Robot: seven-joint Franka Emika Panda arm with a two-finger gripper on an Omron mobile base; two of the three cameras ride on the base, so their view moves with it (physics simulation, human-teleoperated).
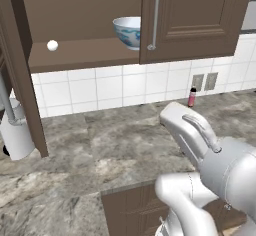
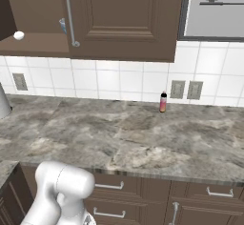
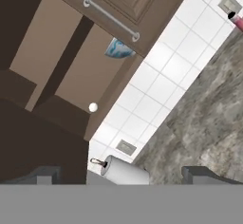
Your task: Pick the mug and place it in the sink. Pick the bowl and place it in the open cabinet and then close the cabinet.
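Base views: behind arm, left and right, facing forward-down over bench (image 1: 100, 150); both share cabinet (image 1: 195, 20), tiled wall, slim bottle (image 2: 163, 102). Hand view: rolled, close, facing cabinet's open front.

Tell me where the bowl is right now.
The bowl sits on the open cabinet's bottom shelf in the left base view, partly behind the closed right door, right of a small white ball.

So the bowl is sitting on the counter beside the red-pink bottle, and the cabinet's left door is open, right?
Not quite. The bowl is not on the counter; it sits on the shelf inside the cabinet, partly behind the closed right door, as the left base view shows. The red-pink bottle stands alone by the tiled wall. The left door is indeed open.
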